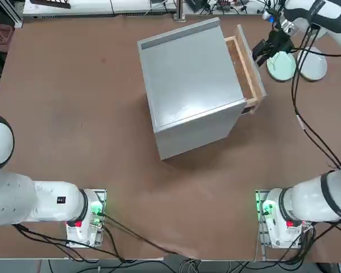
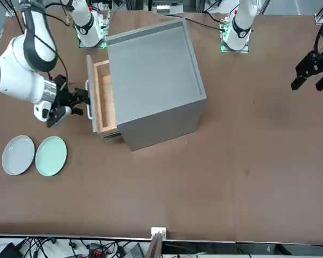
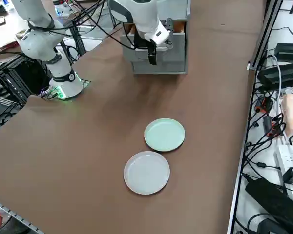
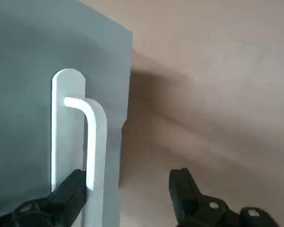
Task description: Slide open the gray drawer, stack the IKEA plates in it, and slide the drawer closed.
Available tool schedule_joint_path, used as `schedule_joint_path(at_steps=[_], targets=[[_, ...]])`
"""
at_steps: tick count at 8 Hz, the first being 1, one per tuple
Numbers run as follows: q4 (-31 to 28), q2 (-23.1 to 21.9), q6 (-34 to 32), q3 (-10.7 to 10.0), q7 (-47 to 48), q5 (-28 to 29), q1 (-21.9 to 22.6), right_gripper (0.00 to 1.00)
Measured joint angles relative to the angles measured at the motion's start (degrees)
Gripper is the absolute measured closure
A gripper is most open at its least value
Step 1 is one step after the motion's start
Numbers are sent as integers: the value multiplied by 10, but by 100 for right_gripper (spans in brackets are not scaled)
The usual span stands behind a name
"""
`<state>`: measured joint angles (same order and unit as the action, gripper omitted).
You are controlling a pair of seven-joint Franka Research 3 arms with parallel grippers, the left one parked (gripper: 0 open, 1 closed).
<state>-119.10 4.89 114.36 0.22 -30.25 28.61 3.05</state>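
Top view: gray cabinet [image 1: 193, 85], on the brown tabletop [image 1: 102, 125]; drawer [image 1: 251, 68] partly out on its right side, light-wood inside. Right gripper [image 1: 260, 54], at the drawer's front, partly lost under the right arm [image 1: 324, 14]. Mint plate [image 1: 281, 66] and white plate [image 1: 315, 63], side by side on the tabletop, beyond the drawer front; black cables [image 1: 296, 94] from the arm hang across the view of the plates, the arm itself close by. Drawer floor seen only in part.

Front view: drawer open, its pale handle [image 2: 88, 102] partly covered by the right gripper. Both plates whole and flat, apart from the cabinet. Cabinet hides the drawer's rear portion.

Right side view: right arm and gripper in front of the drawer, masking much of its face and opening; cabinet cut off by the upper edge. Plates in full sight, near each other.

Right wrist view: jaws spread wide, one overlapping the handle, the other over the tabletop; nothing pinched. Contact with the handle cannot be told. Handle's end and drawer front cut off by the frame.
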Motion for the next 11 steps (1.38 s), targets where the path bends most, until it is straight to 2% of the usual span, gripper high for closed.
schedule_joint_path(at_steps=[3, 8, 9, 11], targets=[[8, 0, -14, 0, -54, -26, -41, 0], [27, 2, -29, 0, -65, -68, -81, 0], [46, 6, -49, 0, -66, -73, -89, 0], [128, 24, -119, -1, -52, -77, -123, 0]])
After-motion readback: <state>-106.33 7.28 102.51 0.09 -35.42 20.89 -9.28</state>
